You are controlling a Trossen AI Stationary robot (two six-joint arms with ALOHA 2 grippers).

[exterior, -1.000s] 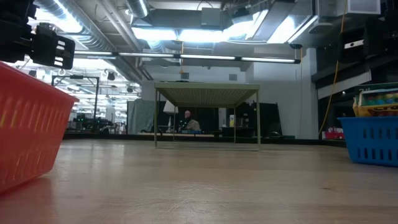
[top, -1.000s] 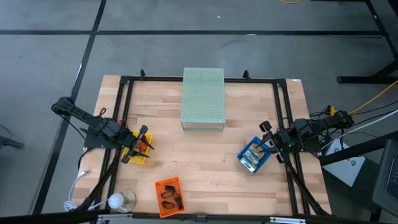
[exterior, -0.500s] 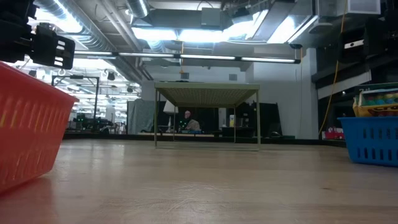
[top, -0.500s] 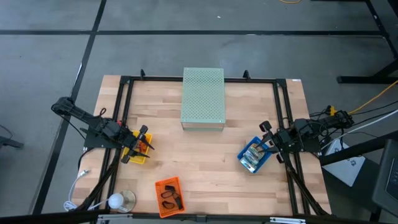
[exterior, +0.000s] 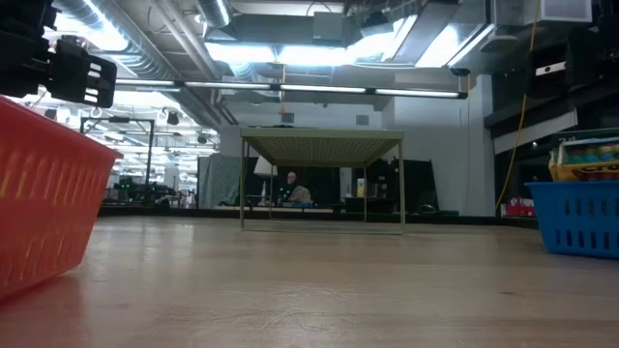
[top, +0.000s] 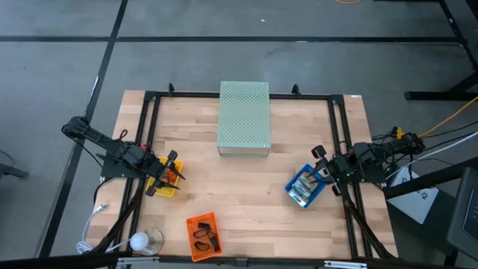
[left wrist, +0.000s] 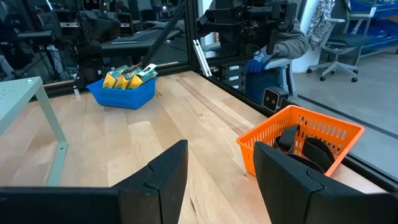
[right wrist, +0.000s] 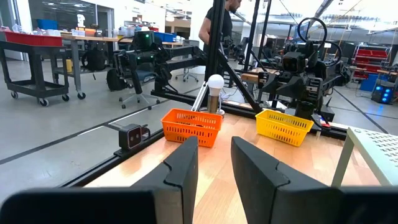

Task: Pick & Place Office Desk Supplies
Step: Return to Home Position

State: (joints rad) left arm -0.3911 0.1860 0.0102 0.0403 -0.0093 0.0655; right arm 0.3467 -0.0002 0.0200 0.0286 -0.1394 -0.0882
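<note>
In the high view my left gripper (top: 170,173) hangs open over the yellow tray (top: 165,187) near the table's left edge; small reddish pieces show in the tray beside its fingers. My right gripper (top: 317,166) is mostly shut over the blue tray (top: 304,188), which holds the green-blue-white packets (top: 302,184). Black loop pieces (top: 206,237) lie in the orange tray (top: 202,236) near the near edge. The left wrist view shows my open left gripper (left wrist: 221,180), the packets (left wrist: 129,76) in the blue tray and the loops (left wrist: 306,147). The right wrist view looks past my mostly shut right gripper (right wrist: 214,169) at the orange tray (right wrist: 191,126) and yellow tray (right wrist: 284,126).
The pale green perforated box (top: 243,118) stands on thin legs at the middle of the far side. A white bulb-shaped object (top: 142,240) sits at the near left corner. A black frame (top: 239,96) borders the table. Bare wood lies between the trays. A person (right wrist: 219,25) stands beyond the table.
</note>
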